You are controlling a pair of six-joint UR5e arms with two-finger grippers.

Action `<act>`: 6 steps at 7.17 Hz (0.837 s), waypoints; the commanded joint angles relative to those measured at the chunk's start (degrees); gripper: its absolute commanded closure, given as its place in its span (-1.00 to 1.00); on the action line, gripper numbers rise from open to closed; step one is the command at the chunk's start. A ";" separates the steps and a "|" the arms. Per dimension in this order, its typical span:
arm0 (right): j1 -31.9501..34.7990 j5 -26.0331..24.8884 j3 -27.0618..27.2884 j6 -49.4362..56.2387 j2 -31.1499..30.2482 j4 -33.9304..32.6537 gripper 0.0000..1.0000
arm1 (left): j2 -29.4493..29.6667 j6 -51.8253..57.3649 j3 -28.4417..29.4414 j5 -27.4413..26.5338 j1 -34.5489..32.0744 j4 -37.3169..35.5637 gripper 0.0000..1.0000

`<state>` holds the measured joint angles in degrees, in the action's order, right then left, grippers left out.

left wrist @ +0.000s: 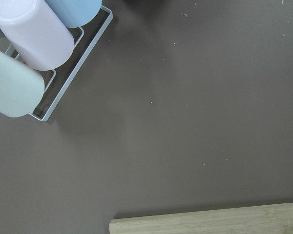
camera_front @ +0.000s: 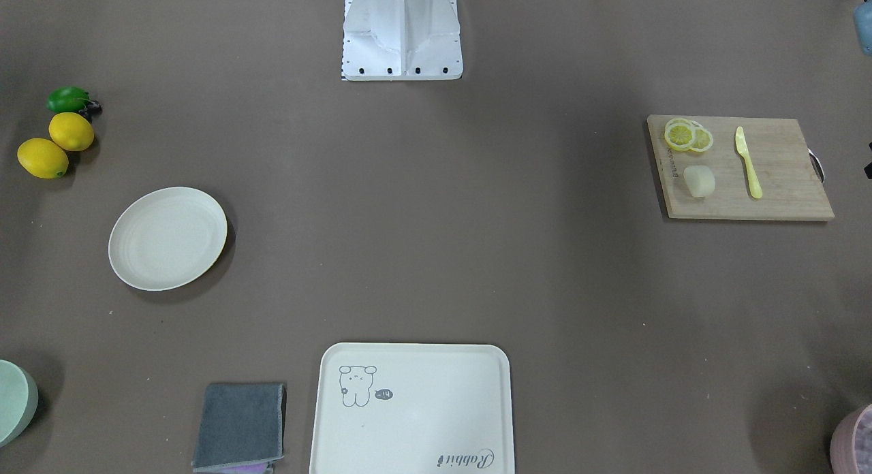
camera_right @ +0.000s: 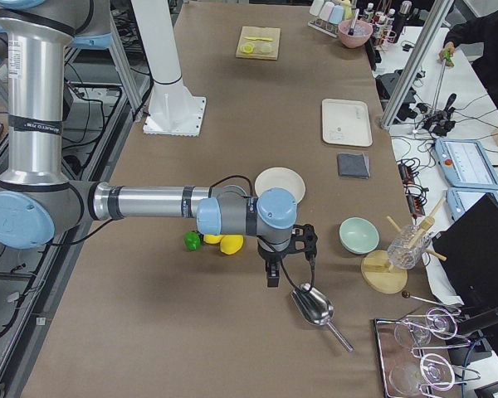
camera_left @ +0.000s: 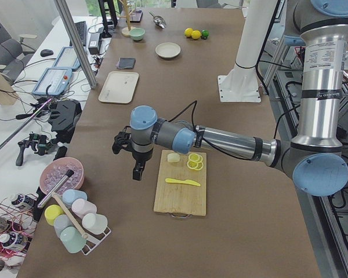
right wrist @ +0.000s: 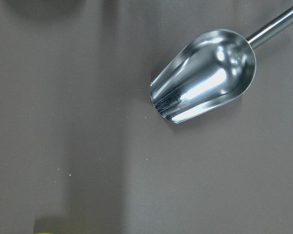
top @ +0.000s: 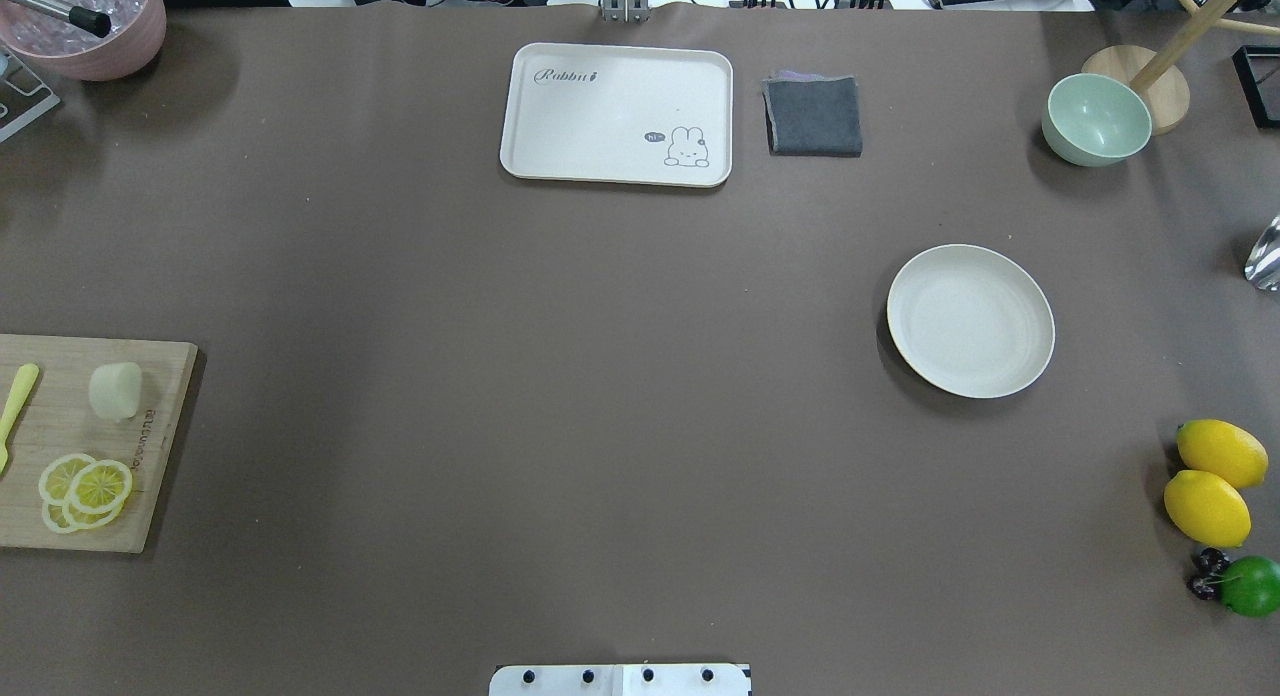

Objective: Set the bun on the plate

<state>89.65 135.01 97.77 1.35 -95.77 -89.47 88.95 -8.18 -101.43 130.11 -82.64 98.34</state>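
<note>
The bun [camera_front: 699, 181] [top: 115, 390] is a small pale lump lying on a wooden cutting board [camera_front: 783, 188] [top: 60, 426], next to lemon slices [top: 85, 488]. The round cream plate [camera_front: 167, 238] [top: 970, 319] sits bare on the opposite side of the table. My left gripper [camera_left: 138, 169] hangs over the table just beside the board, a short way from the bun [camera_left: 173, 157]. My right gripper [camera_right: 271, 275] hovers near the lemons, between the plate [camera_right: 280, 182] and a metal scoop. Both grippers appear only in the side views, and both are open.
A yellow plastic knife [camera_front: 748, 162] lies on the board. A cream tray [top: 617, 114] and grey cloth [top: 814, 115] sit at the far edge. Two lemons [top: 1210, 481], a lime [top: 1252, 585], a green bowl [top: 1095, 120], a metal scoop [right wrist: 205, 75] and a cup rack [left wrist: 34, 53] ring the table.
</note>
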 commanded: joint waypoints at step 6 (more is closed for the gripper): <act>0.00 -0.19 -0.64 -0.21 0.15 0.00 -1.00 | 0.08 -0.43 -1.49 1.90 0.47 0.71 -0.95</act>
<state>89.65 134.85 97.49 1.11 -95.65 -89.47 88.87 -8.62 -102.67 131.66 -82.21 99.02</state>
